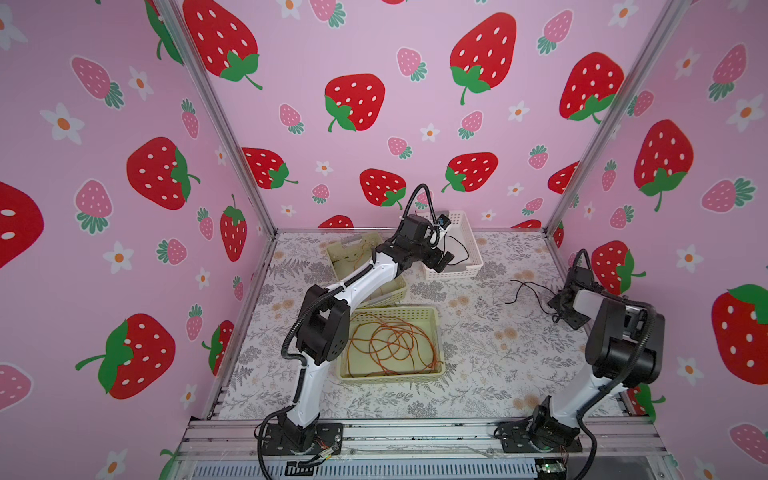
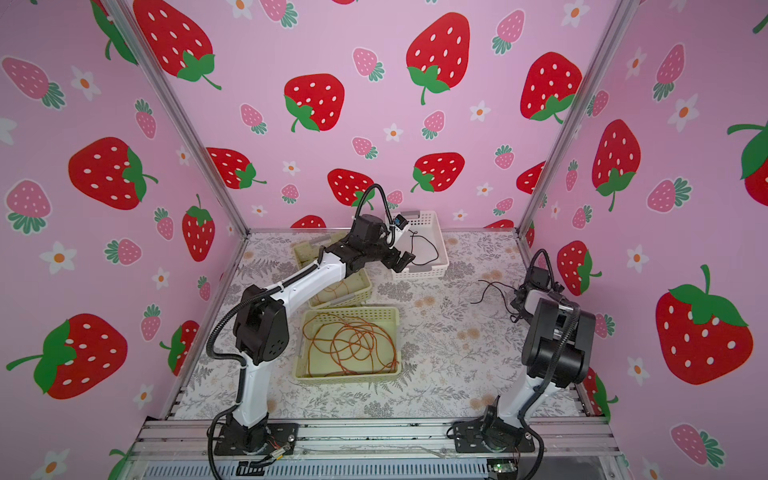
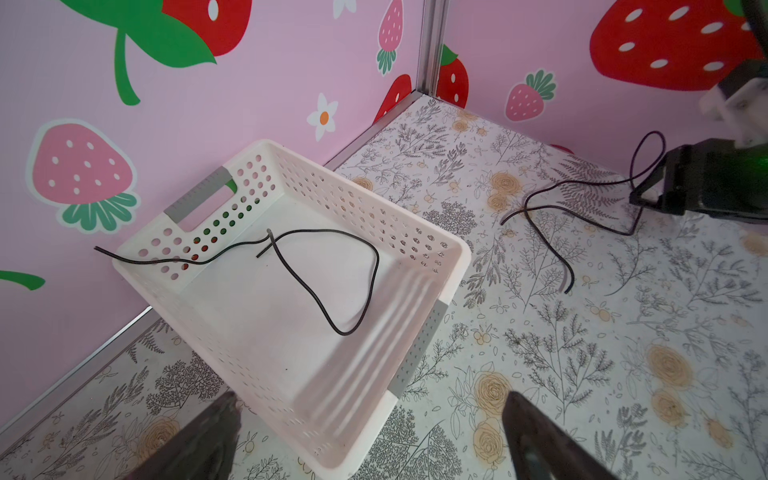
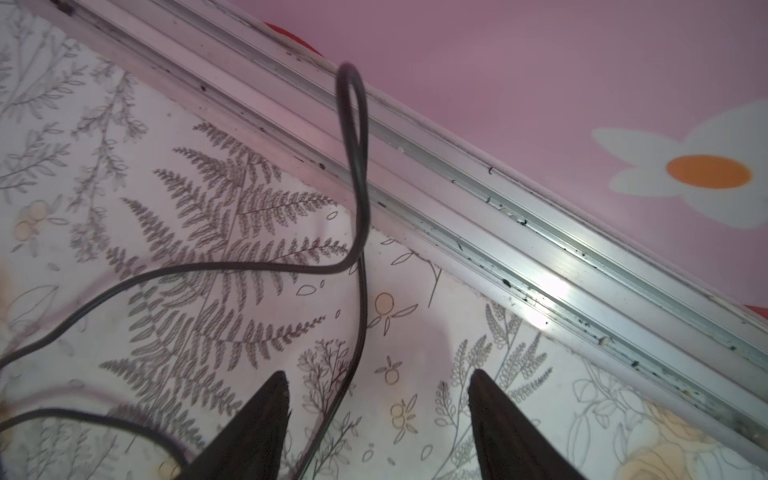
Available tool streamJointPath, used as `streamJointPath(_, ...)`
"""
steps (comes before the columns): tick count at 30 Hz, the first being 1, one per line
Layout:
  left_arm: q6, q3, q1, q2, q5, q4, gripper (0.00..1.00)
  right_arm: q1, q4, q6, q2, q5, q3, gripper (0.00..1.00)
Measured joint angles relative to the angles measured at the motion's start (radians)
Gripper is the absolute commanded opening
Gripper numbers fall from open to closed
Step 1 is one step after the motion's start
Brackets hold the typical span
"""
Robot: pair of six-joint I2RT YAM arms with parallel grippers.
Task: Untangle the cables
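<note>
Partly done, by my reading. One black cable (image 3: 376, 266) lay alone in the white basket (image 3: 340, 199). The left hand (image 3: 370, 401) hung over its near rim, jaws wide and empty. On the counter (image 1: 498, 353) at right lay the second black cable (image 4: 365, 199), loose, one run passing between the parted jaws of the right hand (image 4: 380, 374), not yet gripped. The orange cables (image 1: 392, 343) sat knotted in the front yellow basket (image 1: 395, 311): the main work left.
</note>
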Motion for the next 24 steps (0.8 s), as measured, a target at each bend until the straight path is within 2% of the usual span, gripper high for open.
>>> streamJointPath(9, 0.006, -0.012, 0.012, -0.057, 0.000, 0.038, 0.99, -0.001, 0.035, -0.002, 0.069, -0.013, 0.038, 0.52)
streamJointPath(10, 0.006, -0.015, 0.013, -0.057, 0.000, 0.039, 0.99, 0.001, 0.040, -0.007, 0.080, -0.016, 0.052, 0.46)
streamJointPath(18, 0.006, -0.078, 0.027, -0.057, -0.005, 0.059, 0.99, 0.025, 0.091, -0.040, 0.145, -0.065, 0.120, 0.18)
streamJointPath(19, 0.006, -0.084, 0.029, -0.057, -0.007, 0.062, 0.99, 0.032, 0.096, -0.043, 0.146, -0.071, 0.120, 0.10)
streamJointPath(21, 0.006, -0.099, 0.035, -0.064, -0.008, 0.066, 0.99, 0.047, 0.103, -0.049, 0.147, -0.083, 0.119, 0.02)
streamJointPath(24, 0.004, -0.122, 0.042, -0.081, -0.009, 0.075, 0.99, 0.070, 0.109, -0.067, 0.147, -0.097, 0.119, 0.00)
